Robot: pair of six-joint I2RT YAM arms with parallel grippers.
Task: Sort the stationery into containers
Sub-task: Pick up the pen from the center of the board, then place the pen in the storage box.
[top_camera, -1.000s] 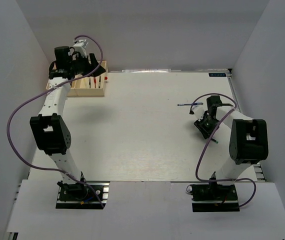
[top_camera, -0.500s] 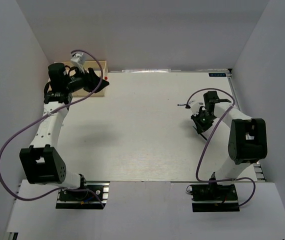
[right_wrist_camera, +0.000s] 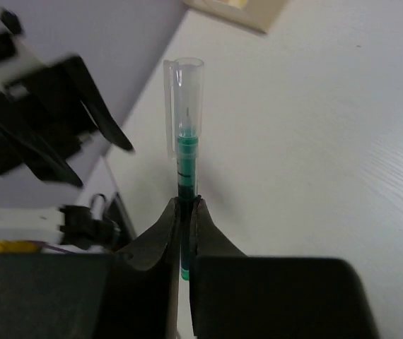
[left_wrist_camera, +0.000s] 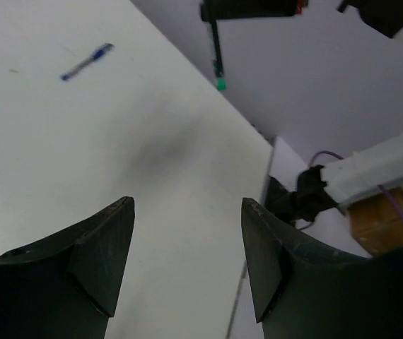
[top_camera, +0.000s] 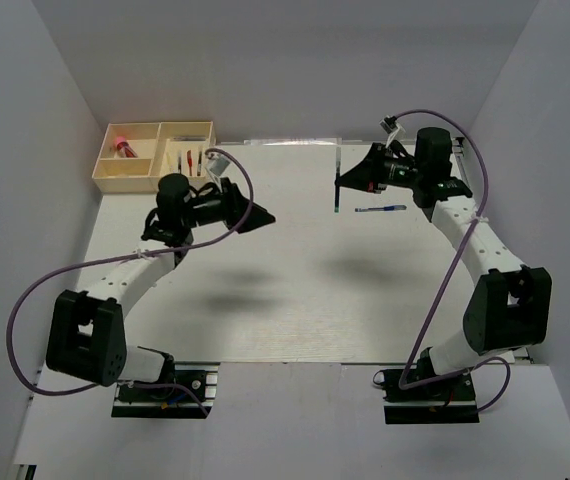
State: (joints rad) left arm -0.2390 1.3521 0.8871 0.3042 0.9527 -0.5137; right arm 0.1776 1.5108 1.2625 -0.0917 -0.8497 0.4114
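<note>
A thin green pen with clear plastic cap (right_wrist_camera: pixel 184 120) is pinched between the right gripper's (right_wrist_camera: pixel 184 212) dark jaws, well right of the shallow cream three-compartment tray (top_camera: pixel 125 180), its cap pointing away from the jaws. A slim blue pen (top_camera: pixel 380 209) lies flat on the white tabletop (top_camera: pixel 295 290), farther right. Nearer the tray, the left gripper's (left_wrist_camera: pixel 187 208) jaws stand spread.

Right fingers (right_wrist_camera: pixel 153 241) have lifted the green pen (right_wrist_camera: pixel 184 157).
</note>
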